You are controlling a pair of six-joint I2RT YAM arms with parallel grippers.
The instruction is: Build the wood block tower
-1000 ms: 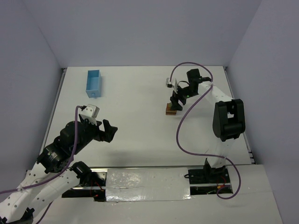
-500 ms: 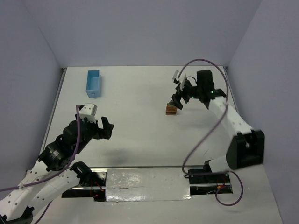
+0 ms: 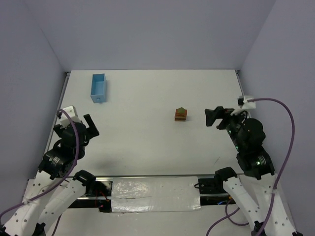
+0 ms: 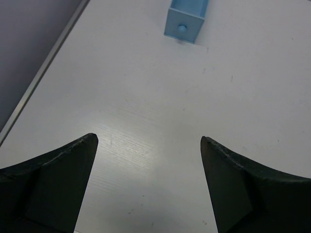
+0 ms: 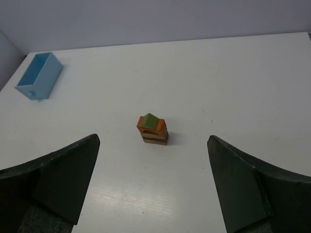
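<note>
The wood block tower [image 3: 180, 114] stands alone on the white table, right of centre. It is a small stack with tan and dark brown layers at the bottom, an orange-red arch above them and an olive-green piece on top [image 5: 152, 129]. My right gripper [image 3: 210, 117] hovers to its right, open and empty, well apart from it; in the right wrist view the tower sits ahead between the spread fingers of the right gripper [image 5: 153, 139]. My left gripper [image 3: 76, 129] is far off at the left side, open with only bare table between its fingers [image 4: 149, 139].
A light blue rectangular box [image 3: 99, 87] lies at the back left, also seen in the left wrist view [image 4: 187, 17] and the right wrist view [image 5: 39, 75]. Walls close the table on three sides. The table's left edge rail [image 4: 43, 73] runs near the left gripper.
My right gripper opened, let go of the tower's top and drew back to the right and toward its base. The left arm pulled back to the left. The tower stayed standing.
</note>
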